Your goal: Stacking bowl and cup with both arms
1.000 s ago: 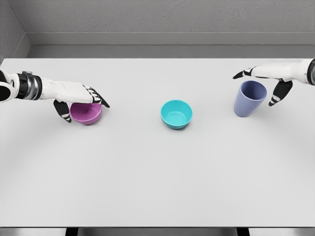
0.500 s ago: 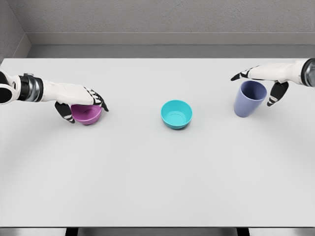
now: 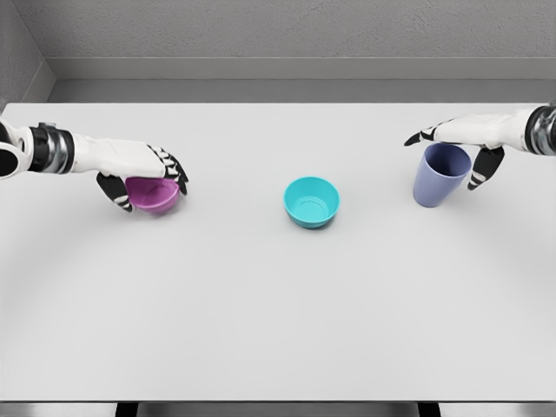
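My left hand (image 3: 143, 176) is clamped on the purple bowl (image 3: 154, 195) from above, fingers curled over the far rim, thumb down on the near left side. The bowl looks tilted, though I can't tell if it's off the table (image 3: 278, 304). It sits at about 9 o'clock on the table, arm coming in from the left edge.

My right hand (image 3: 460, 148) is spread around the blue cup (image 3: 440, 174), fingers stretched over the far rim, thumb hanging beside the cup's right wall. I can't tell if it's touching; it isn't clenched. The cup stands upright, mouth up, at about 2 o'clock on the table.

The teal bowl (image 3: 311, 201) is upright near the table centre, between the two, well apart from both, with nothing in it.
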